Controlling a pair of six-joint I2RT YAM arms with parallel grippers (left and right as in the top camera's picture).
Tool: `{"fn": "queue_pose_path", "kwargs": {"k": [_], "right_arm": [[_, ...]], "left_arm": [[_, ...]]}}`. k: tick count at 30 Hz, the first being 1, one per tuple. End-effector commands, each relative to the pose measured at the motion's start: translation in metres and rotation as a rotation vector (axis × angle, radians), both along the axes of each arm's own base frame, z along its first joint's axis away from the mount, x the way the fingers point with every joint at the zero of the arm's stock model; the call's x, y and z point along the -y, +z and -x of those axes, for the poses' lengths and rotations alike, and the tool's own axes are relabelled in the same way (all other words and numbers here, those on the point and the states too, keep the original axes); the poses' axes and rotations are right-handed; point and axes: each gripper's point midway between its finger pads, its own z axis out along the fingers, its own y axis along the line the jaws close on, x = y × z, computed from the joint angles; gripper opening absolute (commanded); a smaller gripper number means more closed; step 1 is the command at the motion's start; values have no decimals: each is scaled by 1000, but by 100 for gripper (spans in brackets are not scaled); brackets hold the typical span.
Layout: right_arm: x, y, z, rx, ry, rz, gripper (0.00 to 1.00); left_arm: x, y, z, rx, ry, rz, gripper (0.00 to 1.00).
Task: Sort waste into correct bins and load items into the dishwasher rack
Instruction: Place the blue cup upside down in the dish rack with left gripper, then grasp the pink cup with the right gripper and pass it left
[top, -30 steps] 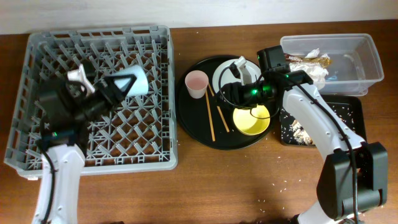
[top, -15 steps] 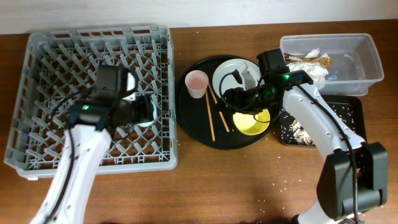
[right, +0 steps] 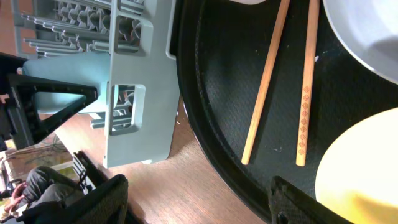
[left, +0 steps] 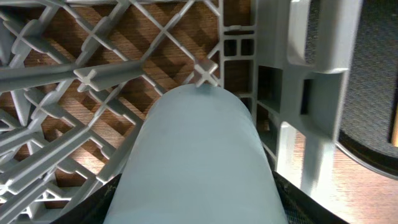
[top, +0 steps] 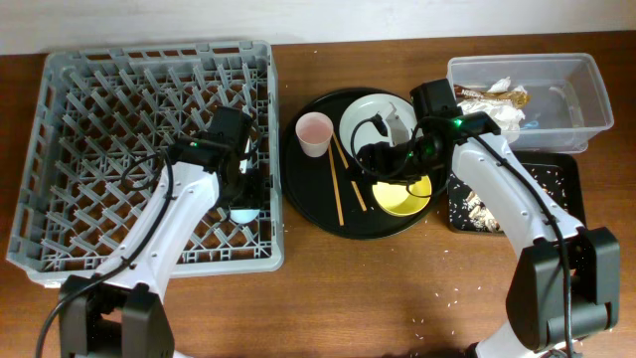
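L gripper (top: 238, 187) clamped on light blue cup (left: 199, 162), down in dishwasher rack (top: 159, 52) just beside its wall nr round black tray (top: 308, 199), far end at a peg (left: 205, 71) top: cd snag/tip if pushed or let go crooked; R gripper (top: 370, 157) spread, empty, over chopsticks (right: 267, 81).

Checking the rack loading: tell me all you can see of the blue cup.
The blue cup is plain, pale blue and matte, plastic-looking, with smooth, slightly tapering sides. The left gripper holds it between its fingers, low among the pegs by the right wall of the rack, near the front corner. Its far end reaches a cross-topped peg. Its mouth is hidden.
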Motion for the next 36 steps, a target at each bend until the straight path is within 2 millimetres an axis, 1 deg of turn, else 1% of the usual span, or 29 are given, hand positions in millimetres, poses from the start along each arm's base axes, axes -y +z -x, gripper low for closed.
{"fn": "queue_pose_path", "kwargs": {"k": [1, 2, 5, 6, 8, 12, 15, 18, 19, 20, 21, 22, 23, 24, 26, 27, 29, 33, 36], "right_arm": [[2, -1, -2, 12, 6, 10, 73], [2, -1, -1, 12, 6, 10, 73], [1, -1, -1, 12, 7, 9, 73], [1, -1, -1, 12, 7, 10, 73], [1, -1, -2, 14, 7, 9, 73], [1, 0, -3, 23, 8, 7, 72], [0, 1, -9, 34, -11, 2, 72], [0, 0, -33, 64, -141, 50, 69], [-2, 0, -42, 89, -190, 73, 69], [-7, 1, -52, 121, -243, 102, 68], [-10, 2, -61, 154, -295, 129, 67], [-13, 2, -65, 171, -321, 145, 66], [-17, 3, -71, 204, -365, 170, 65], [-23, 3, -80, 246, -430, 201, 61], [-34, 2, -86, 275, -461, 197, 57], [-40, 0, -89, 282, -464, 185, 55], [-48, -11, -94, 271, -476, 171, 52], [-50, -43, -101, 233, -488, 193, 51], [-48, -58, -105, 227, -496, 216, 50]], "left_arm": [[-5, 1, -4, 14, -4, -25, 57], [-5, 1, -5, 15, -4, -25, 61], [-4, 1, -5, 16, -5, -24, 79], [-4, 1, -5, 16, -5, -24, 81], [-4, 1, -5, 18, -4, -24, 84], [-3, 3, -10, 38, -4, -18, 84], [-1, 11, -16, 62, -4, -11, 85], [9, 31, -31, 115, -10, 38, 87], [12, 39, -36, 135, -13, 55, 87], [15, 51, -44, 169, -13, 67, 91], [16, 60, -50, 197, -13, 74, 93], [16, 65, -54, 216, -11, 78, 93], [16, 71, -59, 236, -8, 83, 94], [16, 73, -64, 259, -6, 86, 95], [15, 74, -66, 266, -2, 86, 95], [13, 74, -67, 267, 2, 83, 95], [7, 74, -69, 271, 18, 74, 95], [-17, 74, -74, 274, 76, 68, 95], [-31, 74, -76, 274, 111, 69, 95]]}}
